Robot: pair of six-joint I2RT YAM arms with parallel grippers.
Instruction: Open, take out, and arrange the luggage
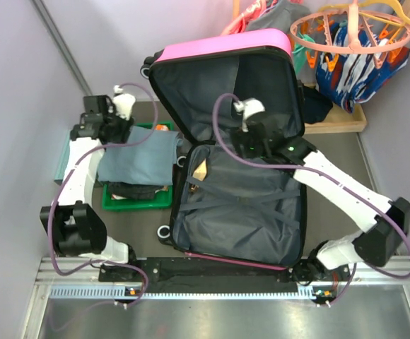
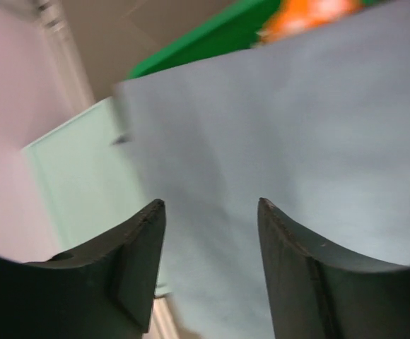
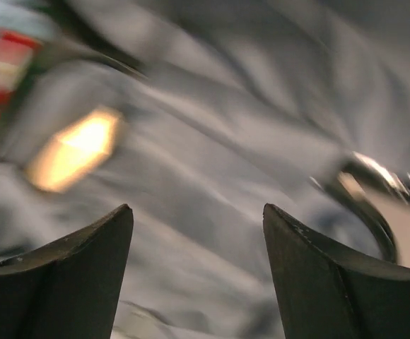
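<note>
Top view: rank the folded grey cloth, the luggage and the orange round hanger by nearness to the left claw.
1. Folded grey cloth, right beneath the left claw.
2. Luggage, to its right, mid-table.
3. Orange round hanger, far back-right corner.

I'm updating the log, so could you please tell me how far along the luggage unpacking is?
Done: the luggage lies open, and a folded grey-blue garment already sits across the green tray. In hand: the left gripper hovers open over that garment; the right gripper is open and empty above the lining. Left: a small tan item lies inside, and arranging looks unfinished.
</note>
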